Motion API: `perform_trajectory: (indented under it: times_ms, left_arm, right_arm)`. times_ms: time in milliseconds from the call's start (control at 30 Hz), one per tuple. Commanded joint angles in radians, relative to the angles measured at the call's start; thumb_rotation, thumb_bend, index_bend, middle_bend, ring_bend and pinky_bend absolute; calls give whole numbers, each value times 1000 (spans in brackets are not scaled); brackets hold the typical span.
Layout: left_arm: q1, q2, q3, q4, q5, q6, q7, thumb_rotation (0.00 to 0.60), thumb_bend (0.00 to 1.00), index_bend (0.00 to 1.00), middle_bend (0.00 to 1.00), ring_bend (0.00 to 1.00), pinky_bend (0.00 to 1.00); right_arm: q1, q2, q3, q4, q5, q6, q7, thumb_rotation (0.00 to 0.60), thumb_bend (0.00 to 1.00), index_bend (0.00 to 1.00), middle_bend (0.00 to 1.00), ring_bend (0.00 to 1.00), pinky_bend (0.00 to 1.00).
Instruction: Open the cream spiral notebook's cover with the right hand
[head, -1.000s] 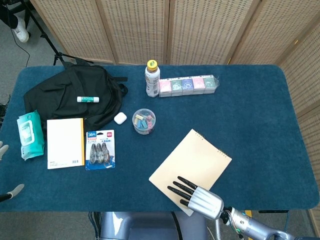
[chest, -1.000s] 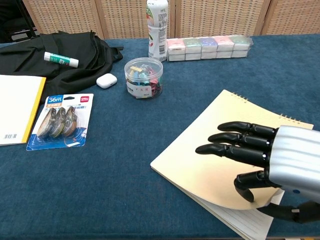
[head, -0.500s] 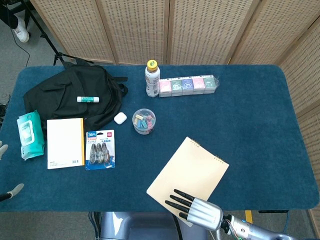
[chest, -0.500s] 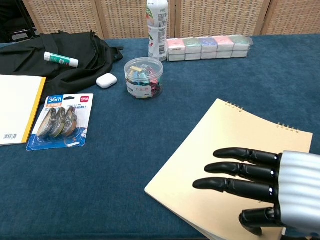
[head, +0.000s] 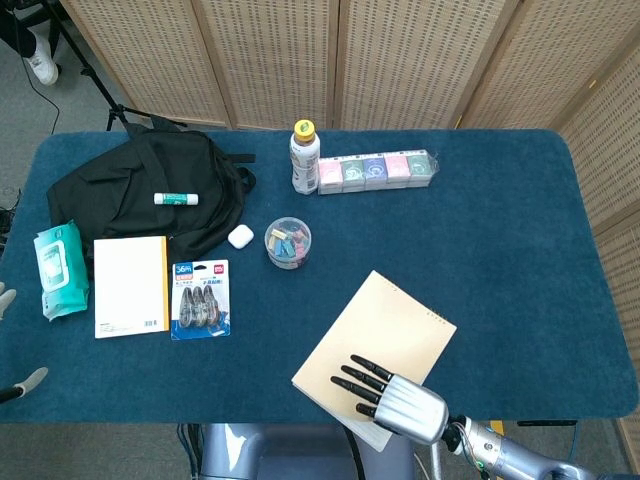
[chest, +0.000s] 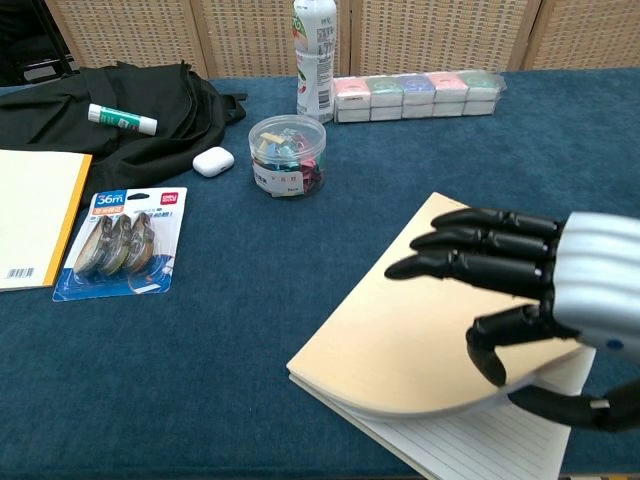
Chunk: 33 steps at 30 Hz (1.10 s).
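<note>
**A:** Cream card is what your right hand (chest: 545, 300) has hold of: the cover of the cream spiral notebook (chest: 400, 335), which lies at the near edge of the table (head: 500, 230) in front of the robot's right side.

**B:** Is that a true hold or just a rest?

**A:** In the chest view your fingers (chest: 470, 245) lie along the top of the cover and the thumb curls under its near corner, so you are pinching the sheet. That corner bows upward and lined paper (chest: 480, 445) shows beneath, which is why I judge the cover to be just starting to part from the pages.

**B:** Why grip there and not at the coil?

**A:** The spiral binding (head: 412, 303) runs along the far edge, so the free edge is the near one. Lifting it there lets the cover hinge away from you.

**B:** Anything in its path?

**A:** The tub of coloured clips (head: 288, 243) sits well apart beyond the far left corner, and the bottle (head: 304, 157) and row of small boxes (head: 378, 169) are farther back, so I expect a clear swing.

**B:** And my left hand?

**A:** Only its pale fingertips and a bit of dark arm show at the head view's left border. I count it as partly in sight.
</note>
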Motion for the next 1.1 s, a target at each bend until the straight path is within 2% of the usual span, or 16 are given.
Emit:
perform_trajectory:
  times_ms: [33, 100, 167, 533, 600, 700, 867, 1000, 1100]
  left_arm:
    - [1, 1, 0, 0, 1, 2, -2, 600, 0, 0, 0, 0, 0]
    - [2, 2, 1, 1, 2, 4, -6, 600, 0, 0, 0, 0, 0]
    - [4, 5, 2, 2, 3, 7, -16, 600, 0, 0, 0, 0, 0]
    - [6, 14, 5, 5, 9, 11, -40, 600, 0, 0, 0, 0, 0]
    - [6, 16, 5, 5, 8, 9, -45, 600, 0, 0, 0, 0, 0]
    - [5, 19, 5, 5, 5, 8, -50, 600, 0, 0, 0, 0, 0]
    - [3, 21, 4, 4, 1, 2, -51, 600, 0, 0, 0, 0, 0]
    - [2, 24, 6, 2, 3, -1, -54, 600, 0, 0, 0, 0, 0]
    - [2, 25, 7, 2, 3, -2, -54, 600, 0, 0, 0, 0, 0]
  right_arm:
    - [6, 22, 37, -38, 45, 18, 42, 600, 569, 705, 99, 0, 0]
    - [11, 41, 71, -68, 94, 19, 72, 600, 569, 707, 103, 0, 0]
    - [15, 71, 153, -112, 237, 19, 156, 600, 570, 707, 104, 0, 0]
    - [35, 133, 295, -166, 565, -107, 330, 600, 610, 717, 113, 0, 0]
    - [35, 130, 347, -157, 681, -139, 390, 600, 622, 719, 115, 0, 0]
    - [50, 123, 404, -109, 792, -188, 415, 600, 660, 721, 118, 0, 0]
    - [57, 98, 451, -29, 896, -231, 427, 600, 672, 722, 119, 0, 0]
    - [66, 63, 489, 100, 996, -277, 426, 600, 672, 723, 120, 0, 0]
    - [73, 38, 497, 203, 1032, -314, 417, 600, 672, 724, 122, 0, 0]
